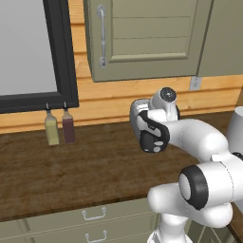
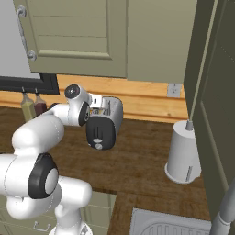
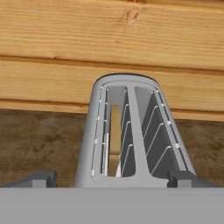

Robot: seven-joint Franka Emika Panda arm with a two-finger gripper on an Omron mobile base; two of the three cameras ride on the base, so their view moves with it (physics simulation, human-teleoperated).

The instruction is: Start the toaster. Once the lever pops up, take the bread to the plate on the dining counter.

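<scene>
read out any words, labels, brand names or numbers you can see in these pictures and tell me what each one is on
None can be read.
Toaster: pale marks on its black end panel, too small to read as words or numbers.
Two bottles under the window: no label to be made out.
White paper-towel roll: a small dark mark low on its side, too small to tell.
Wall outlet: no text.

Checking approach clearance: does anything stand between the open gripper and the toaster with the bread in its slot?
Nothing visible does. In the hand view the fingers straddle the toaster, the bread sitting in its left slot.
</scene>
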